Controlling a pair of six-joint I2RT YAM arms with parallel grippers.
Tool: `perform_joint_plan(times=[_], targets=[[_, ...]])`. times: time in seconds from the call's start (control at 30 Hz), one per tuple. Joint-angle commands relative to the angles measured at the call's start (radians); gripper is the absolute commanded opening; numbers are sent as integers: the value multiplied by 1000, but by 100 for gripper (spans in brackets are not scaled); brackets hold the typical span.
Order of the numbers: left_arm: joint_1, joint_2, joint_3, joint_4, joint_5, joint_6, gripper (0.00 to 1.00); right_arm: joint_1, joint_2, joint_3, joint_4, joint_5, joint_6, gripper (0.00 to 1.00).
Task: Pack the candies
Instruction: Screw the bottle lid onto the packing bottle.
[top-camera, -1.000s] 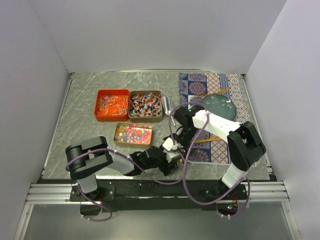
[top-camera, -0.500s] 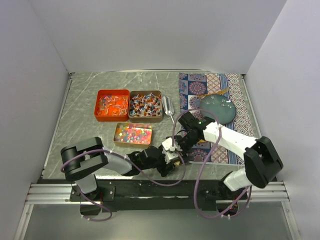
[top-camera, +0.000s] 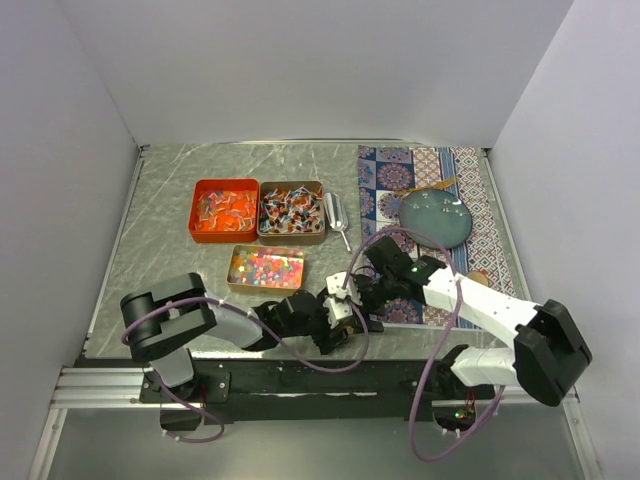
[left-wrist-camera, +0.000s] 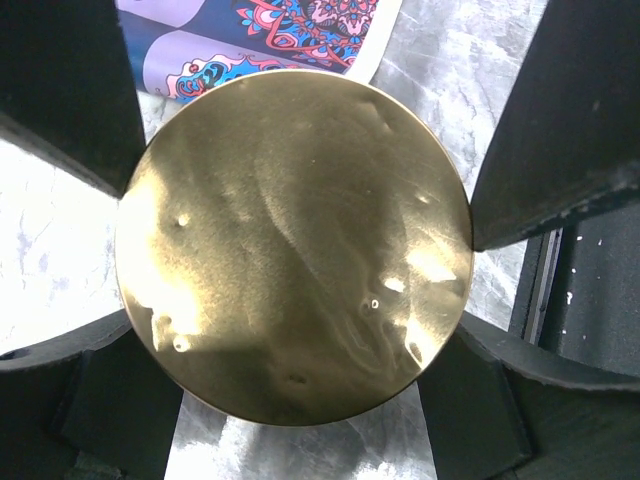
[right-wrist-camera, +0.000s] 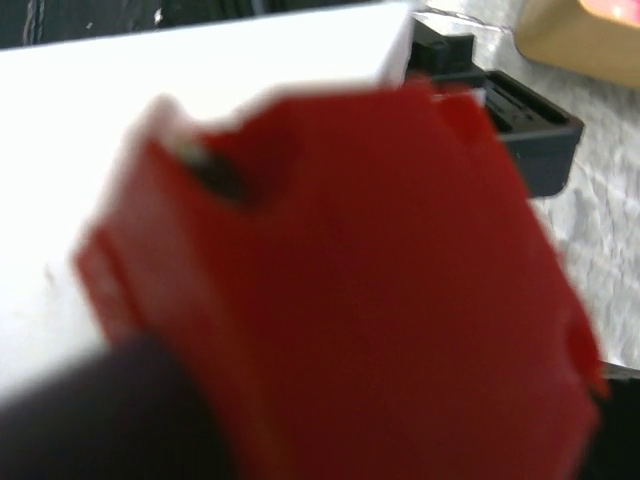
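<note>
Candies in tins, up and left of both grippers.
From above, we see the candies (top-camera: 290, 210) filling three tins (top-camera: 222, 237) at centre left. Two arms lie low across the lower middle: the left gripper (top-camera: 343, 314) points right, the right gripper (top-camera: 362, 292) points left, and the two are just beside each other, below and right of the tins. At the left wrist, the fingers (left-wrist-camera: 560, 120) press one gold disc (left-wrist-camera: 295, 245) from both sides. At the right wrist, one blurred red block (right-wrist-camera: 350, 280) fills the frame, so we cannot tell how those jaws stand.
</note>
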Motion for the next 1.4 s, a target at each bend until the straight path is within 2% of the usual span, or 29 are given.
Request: perform_joint_plan(times=[0.0,0.13,0.2,0.23,0.33,0.43,0.47,0.57,0.6,0.67,0.77,0.83,0.87,0.93,0.97,1.03,1.07,1.17,1.37], targets=[[9,101,27,-259,-106,-23,1,98,-2,-102,31,125,201,79],[11,110,31,-264,-106,-30,1,99,-17,-104,43,145,216,82],[19,124,36,-267,-129,-28,1,89,-30,-91,20,165,174,89],[20,128,39,-267,-126,-28,1,78,-39,-87,5,173,146,100],[28,139,37,-259,-117,-23,1,-11,-109,-70,-52,158,36,100],[29,145,36,-253,-103,-20,1,-107,-200,-29,-199,86,-127,100],[28,142,34,-253,-101,-17,1,-126,-238,-12,-284,80,-176,100],[29,131,31,-256,-57,4,1,-201,-295,-19,-384,103,-326,100],[29,130,30,-255,-52,6,1,-230,-301,-28,-397,104,-418,100],[28,133,33,-271,-23,26,1,-295,-295,-36,-391,104,-463,100],[17,145,45,-287,-8,39,1,-434,-213,26,-438,-3,-625,100],[11,153,51,-293,-3,44,1,-535,-101,85,-512,-127,-867,100],[11,156,53,-298,-5,44,1,-552,-58,141,-593,-152,-1038,100],[8,156,50,-293,-8,46,1,-560,63,192,-639,-177,-1156,100],[5,156,53,-295,-8,47,1,-562,102,233,-705,-193,-1321,100],[3,156,51,-293,-9,47,1,-560,198,273,-756,-222,-1446,100],[3,154,51,-293,-9,49,1,-548,231,313,-809,-239,-1565,100],[3,156,51,-293,-11,47,1,-517,331,388,-875,-250,-1652,100],[3,151,48,-287,-14,46,1,-433,391,381,-865,-258,-1692,100]])
